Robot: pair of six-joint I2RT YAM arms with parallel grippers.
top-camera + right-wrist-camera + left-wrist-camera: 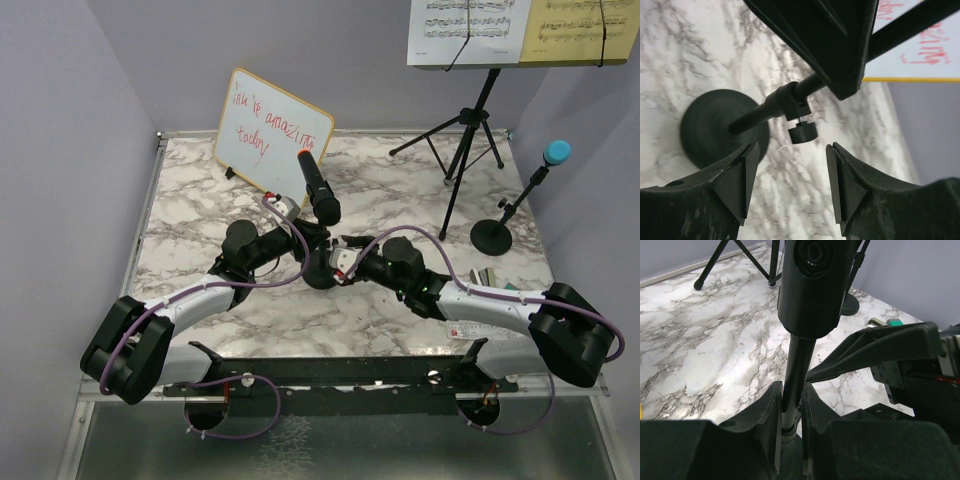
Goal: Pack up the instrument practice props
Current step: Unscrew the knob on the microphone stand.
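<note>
From above, the black mic [320,190] stands tilted in its holder [320,274] mid-table, and both arms meet at it. The left gripper [302,242] has the stem from one side and the right gripper [330,262] sits low by the base. My guess is that one steadies the stand so the other can loosen or free something. Behind them the whiteboard [270,132] carries red handwriting that seems to read "you're amazing today". The blue mic [556,152] is up in a second holder [492,236] near the right edge. The white sheet [468,30] and yellow sheet [585,30] lie on the music desk [476,125] at the back, so nothing looks packed yet. Their print is too small to read.

In the left wrist view, the left gripper [790,430] is clamped on the holder's thin stem just under the mic, fingers [767,425] pressing either side. No brand shows on the mic.

In the right wrist view, the right gripper [790,175] is spread with nothing between its fingers. It hovers over the round base and a small knob [802,132] on the stem joint, its likely target. The whiteboard corner shows red strokes I can't make out.
</note>
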